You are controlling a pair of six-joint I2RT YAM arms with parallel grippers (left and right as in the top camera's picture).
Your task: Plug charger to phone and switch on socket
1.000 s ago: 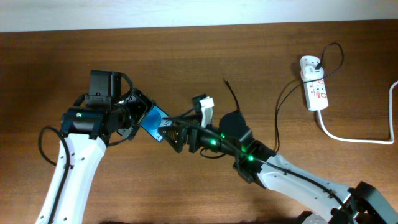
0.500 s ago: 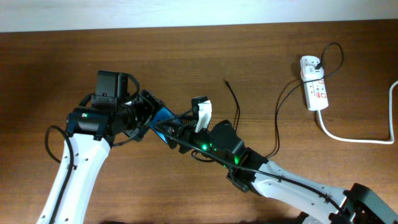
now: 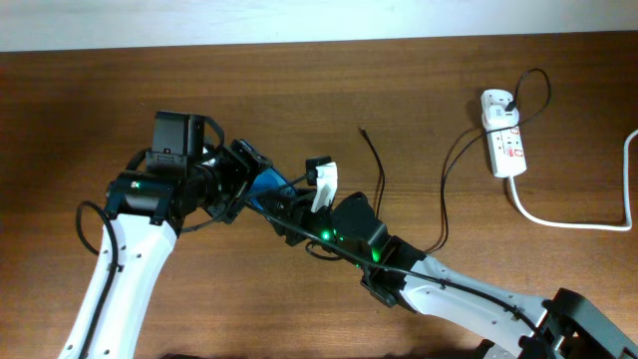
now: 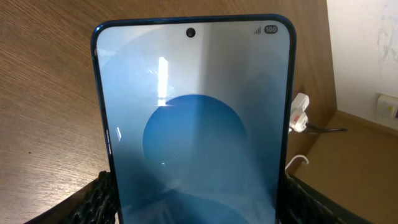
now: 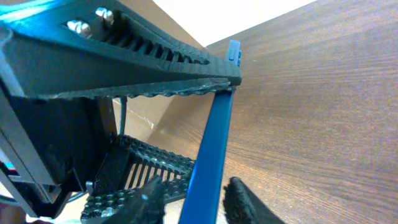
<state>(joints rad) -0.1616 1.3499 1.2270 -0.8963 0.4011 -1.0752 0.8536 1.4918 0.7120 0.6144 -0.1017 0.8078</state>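
Clamping phone (image 4: 193,124) by long sides in left gripper (image 3: 251,178). Straddling phone's thin edge with right gripper (image 5: 193,196); gripped or not, cannot tell. Noting socket (image 3: 501,135) far right.

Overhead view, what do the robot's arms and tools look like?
The left arm and right arm have white tubular links, black joint housings (with green lights on the right arm), and thin black cables alongside. A boxy black module sits at the left wrist. The left tool and right tool are black with lattice-textured fingers.
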